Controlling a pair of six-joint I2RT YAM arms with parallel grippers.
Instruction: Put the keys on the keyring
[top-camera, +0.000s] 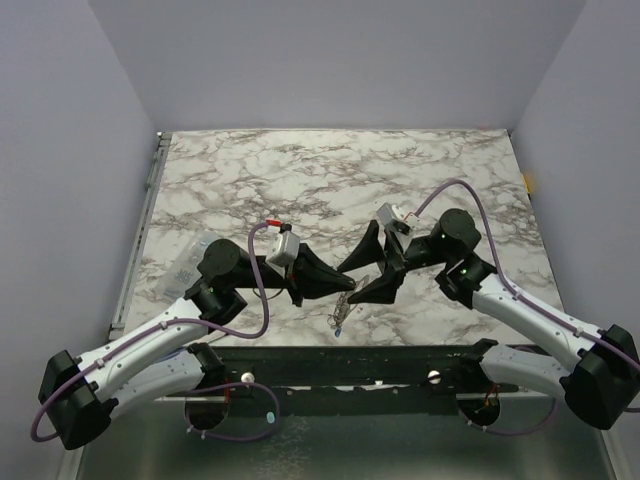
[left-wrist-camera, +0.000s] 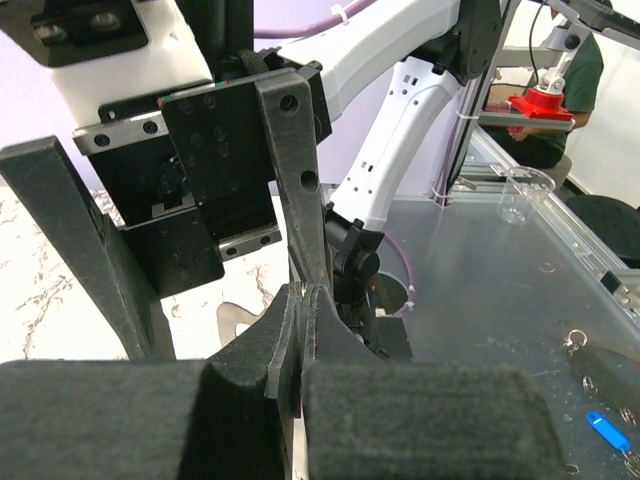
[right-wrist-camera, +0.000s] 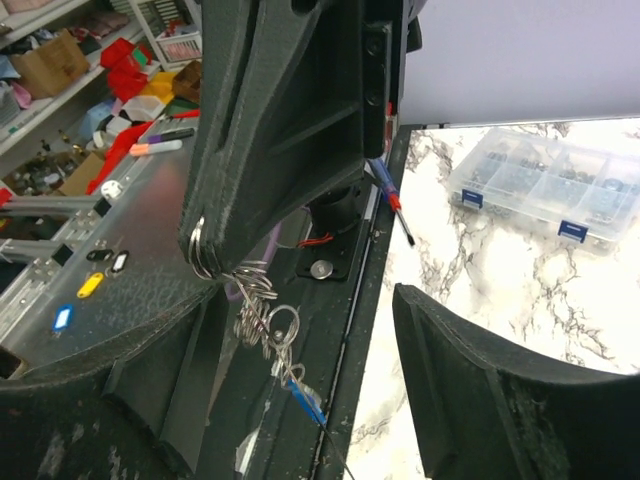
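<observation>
My left gripper (top-camera: 350, 285) is shut on the keyring (right-wrist-camera: 200, 250), a silvery ring pinched at its fingertips high above the table. Small rings and a chain (right-wrist-camera: 258, 305) dangle below it, with the blue key (right-wrist-camera: 308, 398) at the bottom. The dangling bunch shows in the top view (top-camera: 342, 310). In the left wrist view the left gripper (left-wrist-camera: 303, 300) has its jaws pressed together. My right gripper (top-camera: 368, 270) is open, its fingers either side of the left fingertips. In the right wrist view the right gripper (right-wrist-camera: 300, 310) is spread wide around the ring. I see no mint green key.
A clear plastic box with blue marks (top-camera: 190, 262) lies at the table's left side and shows in the right wrist view (right-wrist-camera: 550, 190). A red-tipped screwdriver (right-wrist-camera: 392, 198) lies near the black front rail (top-camera: 350, 365). Loose tags (right-wrist-camera: 62, 318) lie on the metal bench below.
</observation>
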